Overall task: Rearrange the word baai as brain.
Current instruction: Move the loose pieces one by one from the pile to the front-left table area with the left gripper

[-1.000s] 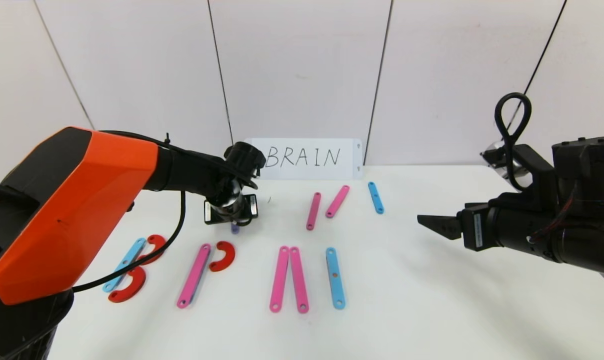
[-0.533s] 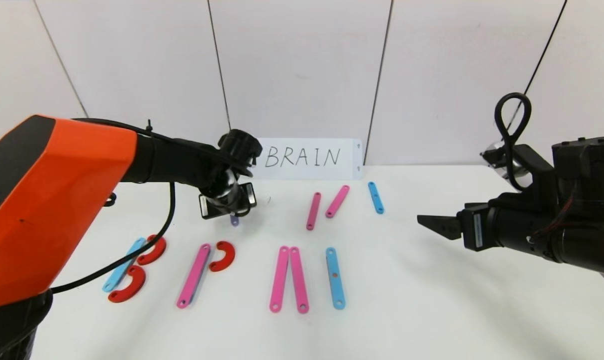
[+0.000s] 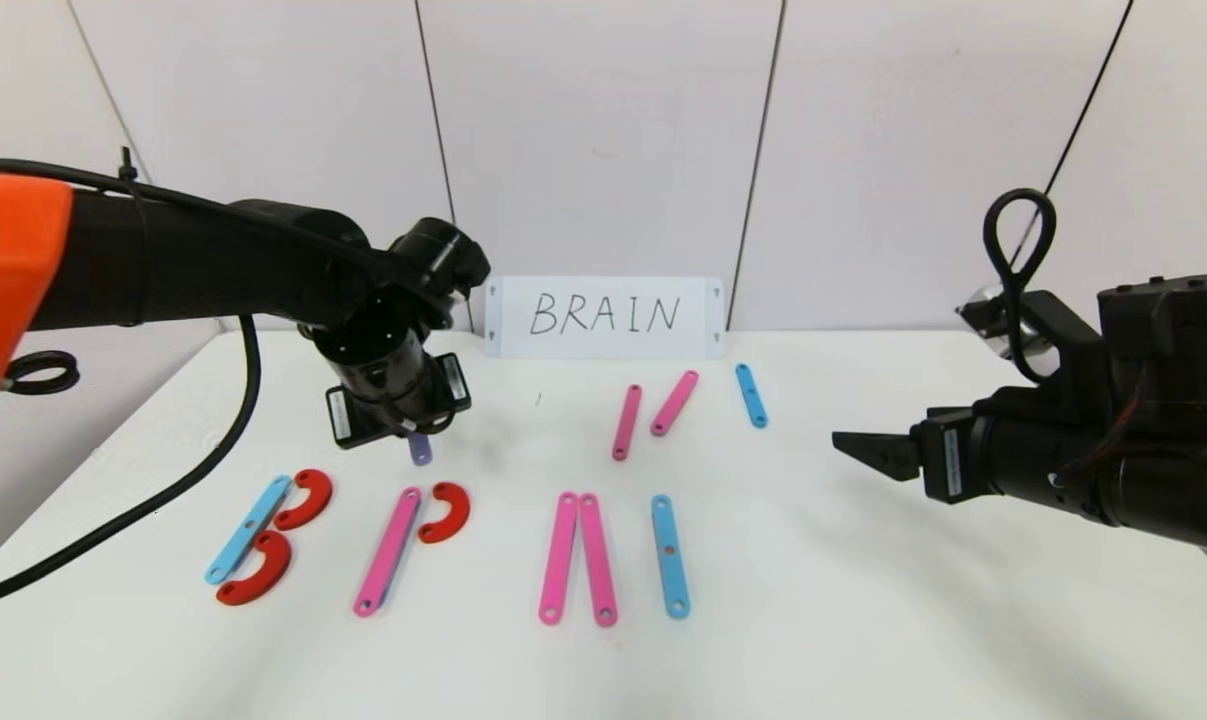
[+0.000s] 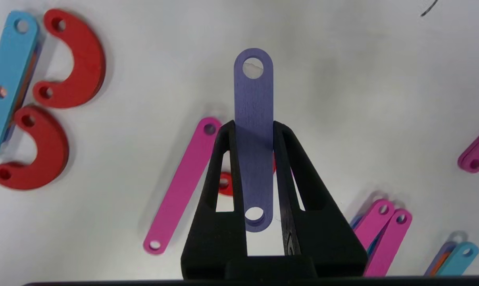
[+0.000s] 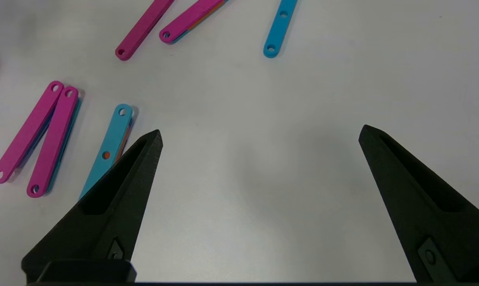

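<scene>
The word's pieces lie across the table. At the left are a blue strip [image 3: 248,528] with two red half-rings [image 3: 303,498] and a pink strip [image 3: 388,550] with one red half-ring [image 3: 446,512]; in the middle are a pair of pink strips [image 3: 576,558] and a blue strip [image 3: 669,556]. My left gripper [image 3: 415,432] hangs above the pink strip and half-ring, shut on a purple strip [image 4: 253,99] whose end sticks out past the fingertips [image 4: 227,131]. My right gripper [image 5: 261,135] hovers open and empty over bare table at the right.
Farther back lie two more pink strips [image 3: 626,421], [image 3: 674,402] and a short blue strip [image 3: 750,395]. A white card reading BRAIN [image 3: 603,316] leans on the back wall. The left arm's black cable [image 3: 213,450] hangs over the table's left side.
My left gripper has carried the purple strip to the left, and the arm's orange link has swung out toward the left edge. The right arm has stayed still.
</scene>
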